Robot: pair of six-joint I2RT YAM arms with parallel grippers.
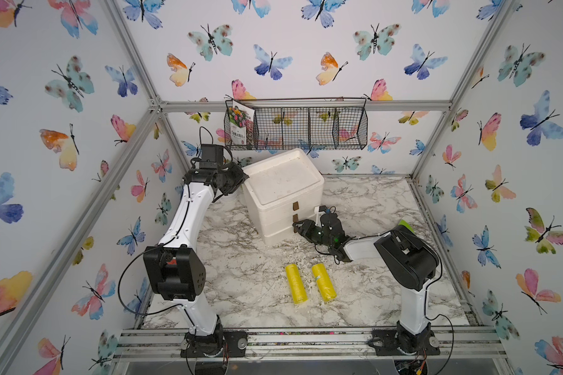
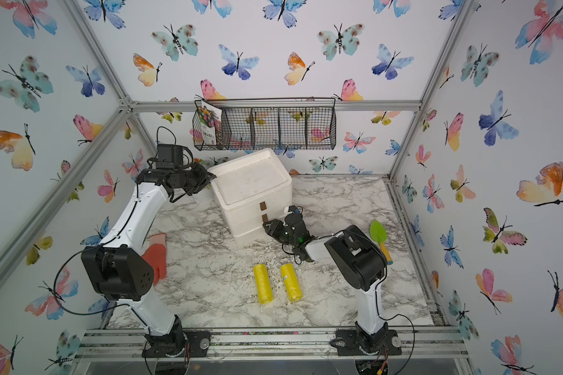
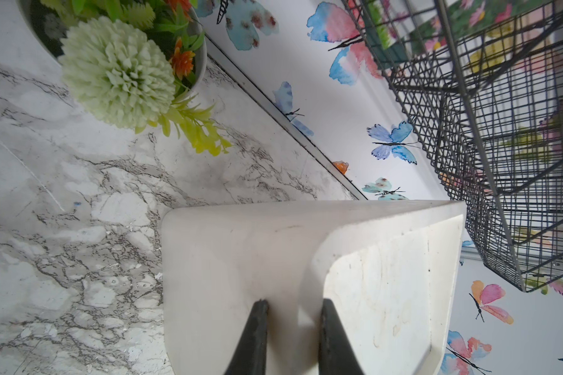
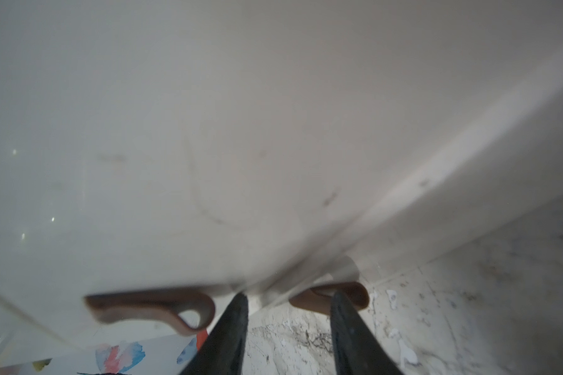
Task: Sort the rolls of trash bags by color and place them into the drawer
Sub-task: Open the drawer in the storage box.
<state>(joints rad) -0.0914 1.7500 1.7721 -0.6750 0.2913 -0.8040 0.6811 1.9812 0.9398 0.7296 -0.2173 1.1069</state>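
Top views are taken up by a marble table (image 1: 241, 292) on which two yellow rolls (image 1: 295, 283) (image 1: 323, 281) are laid side by side near the front, well apart from the white drawer unit (image 1: 283, 181) set farther back. The left gripper (image 1: 241, 180) is placed at the unit's upper left edge, and the right gripper (image 1: 296, 225) is held low against its front, by the brown tabs (image 1: 295, 205). A wire basket (image 1: 306, 126) is hung on the back wall. In a top view a green trowel (image 2: 378, 233) is seen beside the right arm and an orange glove (image 2: 156, 256) beside the left arm. Left wrist view: the raised rim of the drawer unit (image 3: 387, 292) is seen clamped between the two dark fingers (image 3: 254, 334), so the left gripper (image 3: 293, 303) is closed on it. A pot of artificial flowers (image 3: 117, 71) is stood on the table beyond. Right wrist view, much blurred: the right gripper (image 4: 290, 293) is shown with its fingers (image 4: 228, 331) parted and bare table between them. One finger is laid across a brown tab, and nothing is seen clamped.
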